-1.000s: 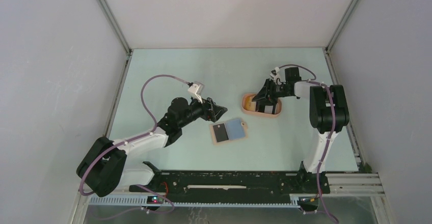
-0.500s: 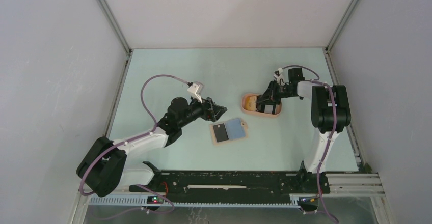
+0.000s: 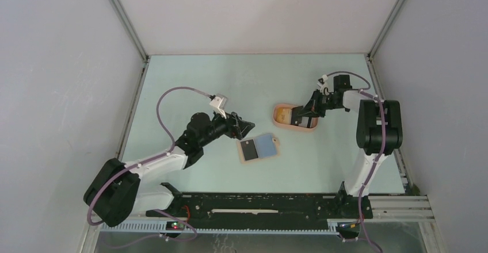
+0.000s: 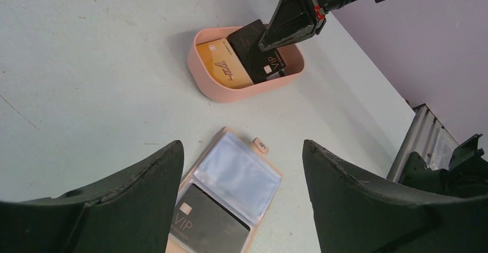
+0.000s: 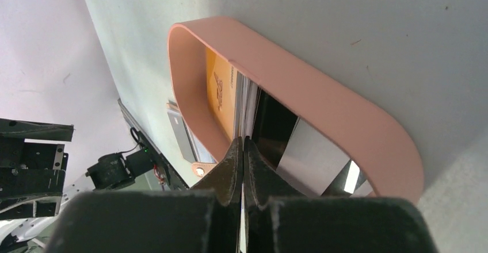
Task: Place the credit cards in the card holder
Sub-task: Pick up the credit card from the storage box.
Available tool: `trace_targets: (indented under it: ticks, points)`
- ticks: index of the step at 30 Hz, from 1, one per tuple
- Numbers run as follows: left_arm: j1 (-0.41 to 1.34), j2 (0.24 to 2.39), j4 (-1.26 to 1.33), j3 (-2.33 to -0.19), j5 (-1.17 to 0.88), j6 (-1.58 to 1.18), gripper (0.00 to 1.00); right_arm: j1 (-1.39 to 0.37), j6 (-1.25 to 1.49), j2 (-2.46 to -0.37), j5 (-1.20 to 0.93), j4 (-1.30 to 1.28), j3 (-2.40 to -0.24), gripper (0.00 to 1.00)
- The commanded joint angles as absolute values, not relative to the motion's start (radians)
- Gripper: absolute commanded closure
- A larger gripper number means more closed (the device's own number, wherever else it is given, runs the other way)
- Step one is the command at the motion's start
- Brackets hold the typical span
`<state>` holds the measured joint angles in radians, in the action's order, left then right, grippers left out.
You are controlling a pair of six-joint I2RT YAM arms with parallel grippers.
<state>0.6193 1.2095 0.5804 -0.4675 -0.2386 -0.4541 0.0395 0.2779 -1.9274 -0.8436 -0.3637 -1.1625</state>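
Pale green covered the surface [image 3: 230, 80], which was boxed in by plain grey-white walls [image 3: 259, 11] on 3 sides. Near its middle lay the card holder [image 3: 259, 148], opened flat. 1 pocket held a dark card [image 4: 207, 230] printed with "VIP". The pocket beside it was clear and looked bluish, and a small snap tab [image 4: 260, 146] stuck out at its far corner.

The left tool [image 3: 246, 127] hung just to the left of the card holder, above the surface, with its 2 jaws spread wide apart and nothing between them. From the left wrist view the card holder lay below the gap between those jaws.

Beyond the card holder and to the right sat a peach-pink oval tray [image 4: 230, 95], near it but apart. Inside lay a yellow card [image 4: 221, 66] flat at the left end and another black card [image 4: 275, 64] marked "VIP" at the right.

A tilted card [image 4: 247, 43], also black, rose at a slant over them. The right tool [image 3: 300, 115] reached down into the tray from the right. Its fingers [image 5: 227, 172] were pressed together, and the thin edge of the tilted card ran up between them, so they were clamped on that card.
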Motion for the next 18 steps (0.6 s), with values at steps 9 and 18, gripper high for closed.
trace_targets:
  ticks: [9,18]
  points:
    - [0.611,1.106,0.618,-0.420,-0.234,-0.478,0.19,0.082,0.008,-1.733,-0.933,-0.534,-1.193,1.00]
    - [0.609,1.043,0.746,-0.390,-0.368,-0.567,0.18,0.021,-0.203,-1.518,-1.083,-0.601,-1.193,1.00]
